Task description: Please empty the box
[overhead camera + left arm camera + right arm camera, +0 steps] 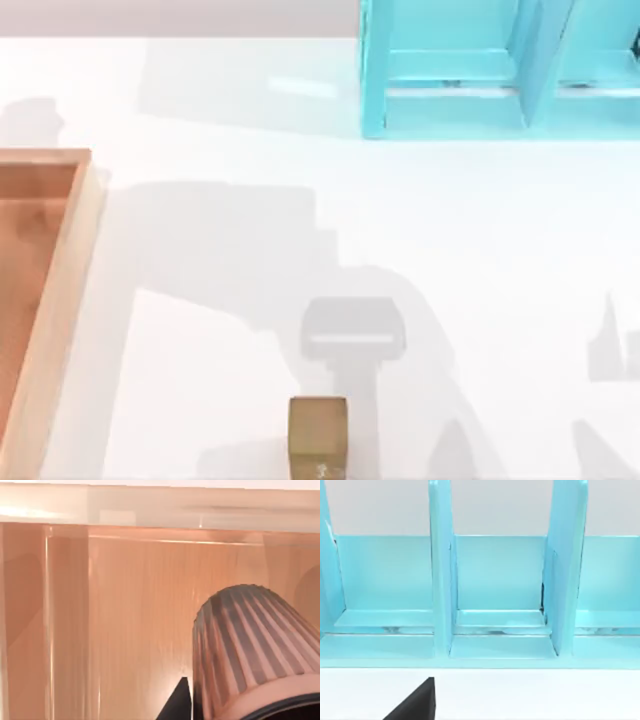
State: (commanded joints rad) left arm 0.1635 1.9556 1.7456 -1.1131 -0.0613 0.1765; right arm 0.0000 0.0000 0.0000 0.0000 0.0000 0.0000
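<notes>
The box (pixel 62 290), a large shallow wooden tray with a tan rim and an orange-brown floor, lies at the table's left edge. The left wrist view looks close onto the box's floor (pixel 135 630) and far wall. A ribbed, greyish cylinder with a dark rim (pixel 255 645) is held in my left gripper above that floor. A black part of my left gripper (pixel 177 702) pokes in right beside the cylinder. A black tip of my right gripper (pixel 415 702) hovers above the white table, in front of the shelf.
A cyan shelf unit (pixel 500 110) with upright dividers stands at the back right, and the right wrist view faces its compartments (pixel 495 580). A small tan-brown cube with a white mark (pixel 319 436) sits at the front middle. Arm shadows fall across the table.
</notes>
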